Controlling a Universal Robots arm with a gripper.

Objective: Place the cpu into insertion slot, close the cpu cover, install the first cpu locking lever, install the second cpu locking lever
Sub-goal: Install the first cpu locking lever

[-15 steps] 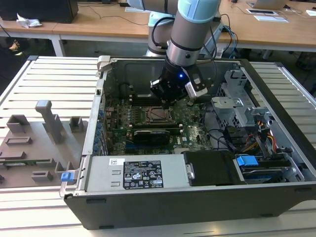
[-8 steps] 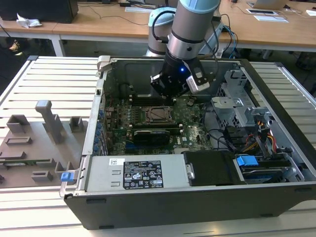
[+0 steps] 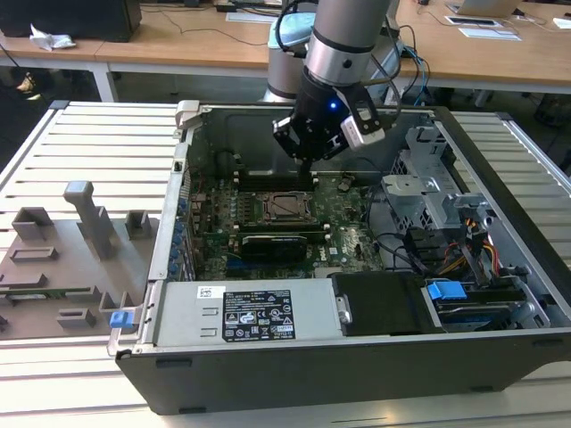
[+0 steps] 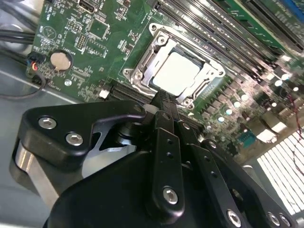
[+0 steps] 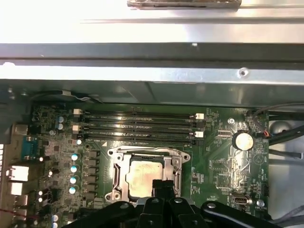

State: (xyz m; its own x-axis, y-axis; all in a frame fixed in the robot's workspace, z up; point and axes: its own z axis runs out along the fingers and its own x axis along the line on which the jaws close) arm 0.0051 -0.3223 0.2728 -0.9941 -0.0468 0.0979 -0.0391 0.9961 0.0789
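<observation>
The cpu [image 4: 176, 72] lies flat in the insertion slot [image 3: 284, 207] on the green motherboard, its silver-grey top showing in both wrist views [image 5: 141, 175]. The cpu cover [image 4: 142, 71], a silver metal frame, lies down around the chip [image 5: 118, 167]. My gripper [image 4: 164, 103] hangs just above the socket's edge on the memory-slot side, its black fingers pressed together and holding nothing [image 5: 164, 186]. In the exterior view the gripper [image 3: 309, 169] sits inside the open computer case, slightly behind the socket.
Long black memory slots [image 5: 137, 126] run beside the socket. A long black card [image 3: 278, 242] lies in front of it. The case walls [image 3: 183, 178], the drive cage [image 3: 428, 192] and cables [image 3: 401, 254] ring the board. A grey fixture [image 3: 71, 254] stands at the exterior view's left.
</observation>
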